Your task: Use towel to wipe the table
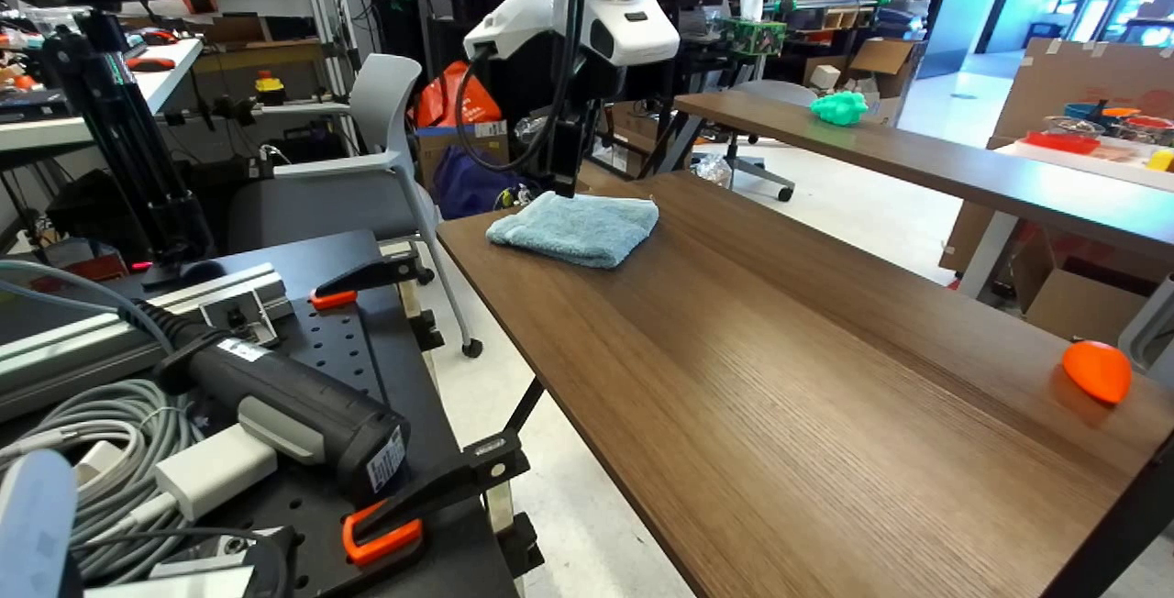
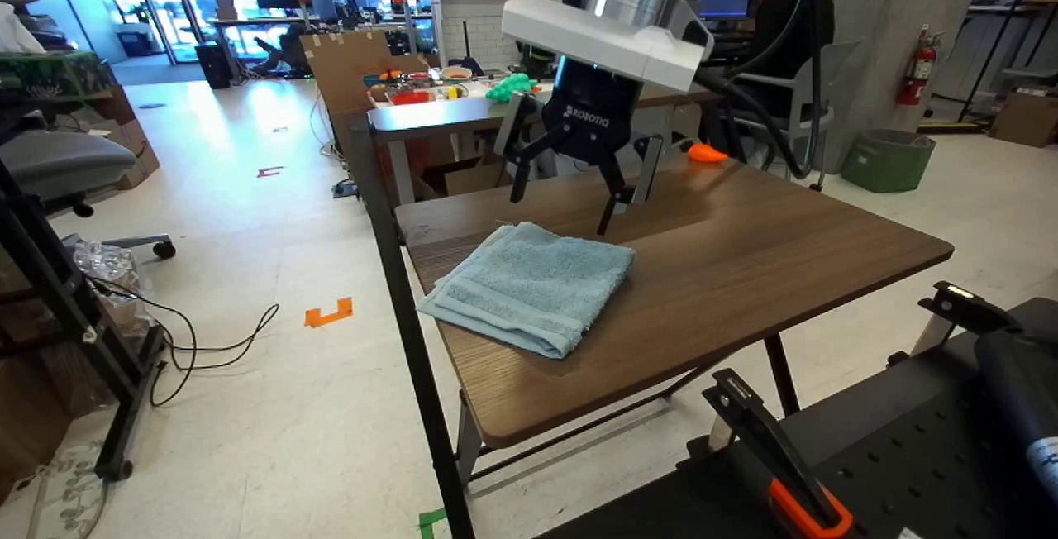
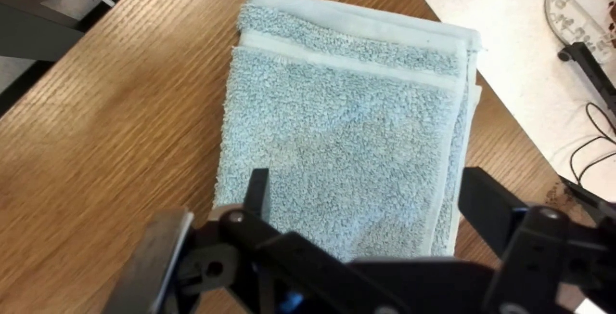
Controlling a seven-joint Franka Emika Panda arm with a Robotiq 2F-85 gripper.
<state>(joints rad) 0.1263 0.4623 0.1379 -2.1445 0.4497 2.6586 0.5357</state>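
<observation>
A light blue folded towel lies flat near one end of the brown wooden table. The towel shows in both exterior views (image 1: 582,229) (image 2: 537,283) and in the wrist view (image 3: 346,121). The table shows in both exterior views (image 1: 780,378) (image 2: 760,250) and the wrist view (image 3: 120,126). My gripper (image 2: 562,210) is open and empty, pointing down above the table beside the towel's edge. In the wrist view the gripper's spread fingers (image 3: 364,179) frame the towel, one over it and one past its right edge. In an exterior view the gripper (image 1: 564,185) appears side-on behind the towel.
An orange object (image 1: 1098,371) sits at the table's far end, also seen in an exterior view (image 2: 707,153). A green lumpy object (image 1: 839,108) stands on a second table behind. A black workbench (image 1: 330,332) with clamps, cables and a scanner-like tool stands alongside. A grey chair (image 1: 367,135) is near.
</observation>
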